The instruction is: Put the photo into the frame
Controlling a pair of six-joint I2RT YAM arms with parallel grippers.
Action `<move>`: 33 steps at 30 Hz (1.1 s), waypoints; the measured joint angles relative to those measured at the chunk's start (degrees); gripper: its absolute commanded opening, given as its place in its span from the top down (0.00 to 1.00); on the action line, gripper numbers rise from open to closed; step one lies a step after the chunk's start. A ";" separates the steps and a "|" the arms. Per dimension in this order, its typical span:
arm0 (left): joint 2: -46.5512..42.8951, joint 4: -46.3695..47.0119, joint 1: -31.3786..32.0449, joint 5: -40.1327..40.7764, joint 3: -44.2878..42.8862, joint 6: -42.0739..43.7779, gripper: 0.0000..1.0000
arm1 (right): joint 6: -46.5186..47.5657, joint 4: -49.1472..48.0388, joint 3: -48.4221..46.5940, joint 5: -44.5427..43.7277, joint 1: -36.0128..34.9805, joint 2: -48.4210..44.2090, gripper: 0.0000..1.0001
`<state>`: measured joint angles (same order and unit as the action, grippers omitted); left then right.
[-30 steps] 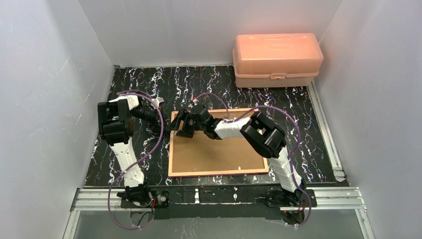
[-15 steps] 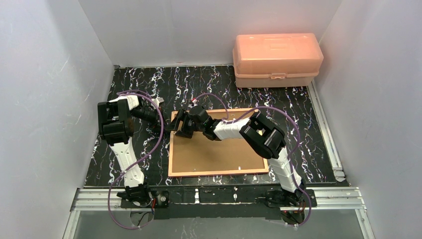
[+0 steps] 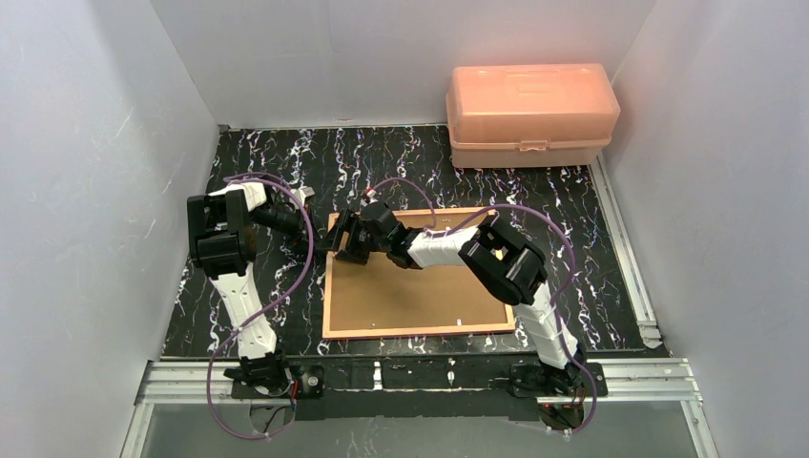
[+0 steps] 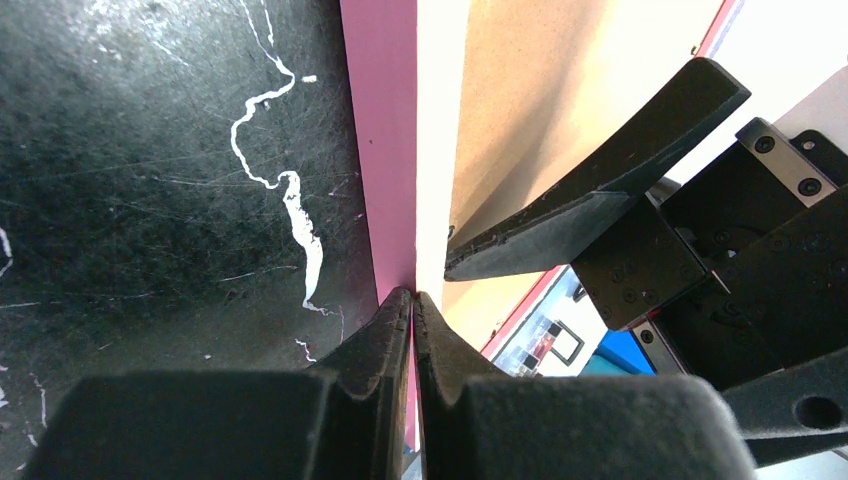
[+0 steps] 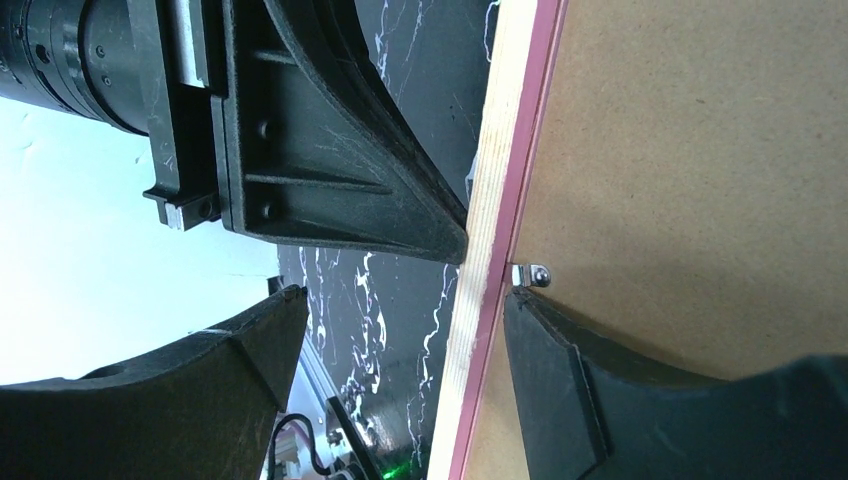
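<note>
White walls box in a black, white-veined worktop (image 3: 382, 157), with a peach plastic box (image 3: 529, 113) parked at 1 o'clock against the back wall. At the centre the frame (image 4: 385, 150) lies face down, its brown backing board (image 3: 410, 286) turned up and seated inside the pink rim.

Both arms reach to the frame's 10 o'clock corner. The right gripper (image 5: 400, 300) is spread wide across the frame's 9 o'clock edge, one finger resting on the backing board, the other hanging over bare worktop outside the rim. The left gripper (image 4: 412, 300) comes in from 9 o'clock with its fingers pressed together. Its tips butt against the frame's outer edge, and nothing shows between them.

Just beside the right gripper's inner finger sits a small metal tab (image 5: 532, 274) at the rim of the board. The photo appears in no view, so whether it already lies under the board cannot be told.

The step in hand looks to be work on that retaining tab. The next move likely calls for a short, careful nudge of the tab by the inner finger while the left gripper braces the rim against sliding.
</note>
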<state>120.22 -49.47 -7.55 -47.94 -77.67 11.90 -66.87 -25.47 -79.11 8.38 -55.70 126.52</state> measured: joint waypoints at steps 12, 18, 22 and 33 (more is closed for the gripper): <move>0.00 -0.15 -0.09 -0.07 0.00 0.09 0.97 | 1.07 1.31 -1.79 -0.63 -0.37 0.74 0.21; 0.00 -0.22 -0.15 -0.07 0.00 0.11 0.97 | 1.20 1.11 -1.53 -0.44 -0.35 0.57 0.16; 0.00 -0.44 -0.22 -0.17 -0.02 0.79 0.97 | 3.19 3.15 1.33 -0.20 0.09 -3.02 0.06; -4.09 -5.79 -0.50 8.48 1.92 18.67 0.96 | 19.23 27.08 14.25 -15.43 18.29 -39.52 0.01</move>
<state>116.14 -55.27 -8.05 -39.46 -75.75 30.57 -47.64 1.61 -64.86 -7.05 -37.41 87.00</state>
